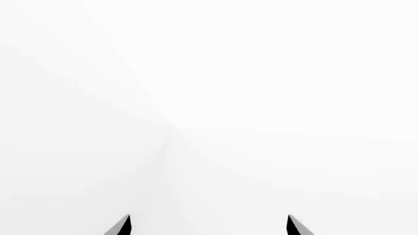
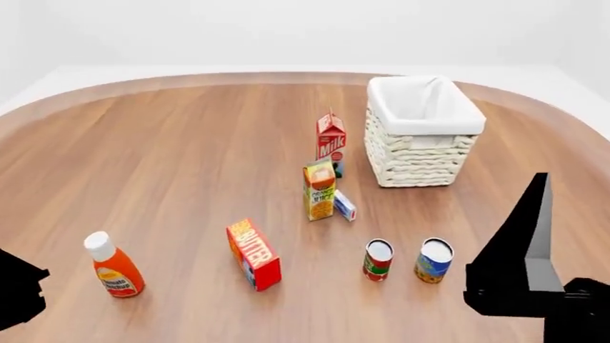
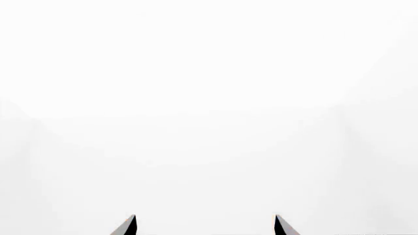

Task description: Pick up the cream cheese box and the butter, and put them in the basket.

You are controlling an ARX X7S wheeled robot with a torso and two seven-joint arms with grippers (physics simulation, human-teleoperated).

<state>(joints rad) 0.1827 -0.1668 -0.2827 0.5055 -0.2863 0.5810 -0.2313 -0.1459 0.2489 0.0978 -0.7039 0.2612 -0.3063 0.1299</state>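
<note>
Both pincers apart, empty; juice carton [image 2: 319, 190] touching cream cheese box [image 2: 344, 205], milk carton [image 2: 331, 141] behind.

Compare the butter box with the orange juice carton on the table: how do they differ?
The butter box is red-orange and lies long on an edge; the juice carton is yellow-orange and stands upright. The butter box sits nearer the robot, apart from other things; the juice carton has the small white box right beside it. Both are rectangular packages.
</note>
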